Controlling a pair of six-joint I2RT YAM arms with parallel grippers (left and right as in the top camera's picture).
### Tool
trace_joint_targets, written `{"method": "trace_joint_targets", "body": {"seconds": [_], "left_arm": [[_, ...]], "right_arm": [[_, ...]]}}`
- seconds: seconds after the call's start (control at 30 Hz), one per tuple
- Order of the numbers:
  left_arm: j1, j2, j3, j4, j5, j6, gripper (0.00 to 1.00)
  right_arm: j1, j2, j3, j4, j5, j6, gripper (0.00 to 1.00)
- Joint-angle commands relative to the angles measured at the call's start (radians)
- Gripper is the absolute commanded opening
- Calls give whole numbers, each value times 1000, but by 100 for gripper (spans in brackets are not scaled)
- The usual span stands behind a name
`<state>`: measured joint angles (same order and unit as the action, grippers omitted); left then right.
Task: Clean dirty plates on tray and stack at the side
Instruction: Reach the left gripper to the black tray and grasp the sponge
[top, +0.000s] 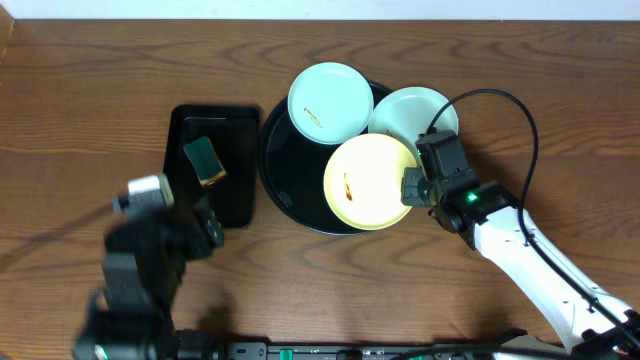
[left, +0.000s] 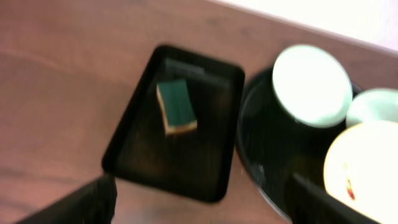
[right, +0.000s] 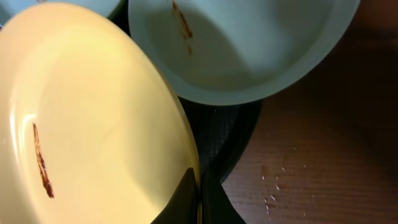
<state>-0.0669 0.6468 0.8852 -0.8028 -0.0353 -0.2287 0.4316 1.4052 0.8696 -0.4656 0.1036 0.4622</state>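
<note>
Left gripper (left: 202, 186) hung over the table's (top: 80, 100) near-left part, jaws spread wide, nothing in them. Green sponge (top: 204, 160) lay in rectangular tray (top: 235, 190), just left of round tray (top: 285, 185). Mint plate (top: 330, 102) sat at round tray's far edge. Yellow plate (top: 370, 182), brown-smeared, lay at its right side. Second mint plate (top: 410, 112) overhung the far-right rim. Right gripper (top: 412, 187) was clenched on yellow plate's right rim.
</note>
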Motion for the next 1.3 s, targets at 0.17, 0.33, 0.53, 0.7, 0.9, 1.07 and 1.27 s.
{"method": "trace_joint_targets", "body": {"seconds": [0.17, 0.33, 0.53, 0.7, 0.9, 1.07, 1.27], "left_arm": [[5, 642, 620, -401, 103, 18, 86], [5, 813, 659, -415, 22, 17, 85], [40, 961, 657, -394, -9, -107, 85], [61, 1072, 642, -327, -10, -118, 85], [66, 1217, 622, -248, -11, -117, 85], [91, 1316, 622, -191, -11, -117, 85], [142, 1410, 622, -151, -9, -98, 85]], "right_arm": [[56, 4, 13, 97, 80, 4, 2], [72, 13, 13, 40, 99, 0, 2], [74, 23, 13, 47, 99, 0, 1], [74, 23, 13, 51, 99, 0, 1], [74, 23, 13, 51, 99, 0, 1], [74, 23, 13, 51, 103, -10, 1], [74, 23, 13, 52, 106, -15, 1]]}}
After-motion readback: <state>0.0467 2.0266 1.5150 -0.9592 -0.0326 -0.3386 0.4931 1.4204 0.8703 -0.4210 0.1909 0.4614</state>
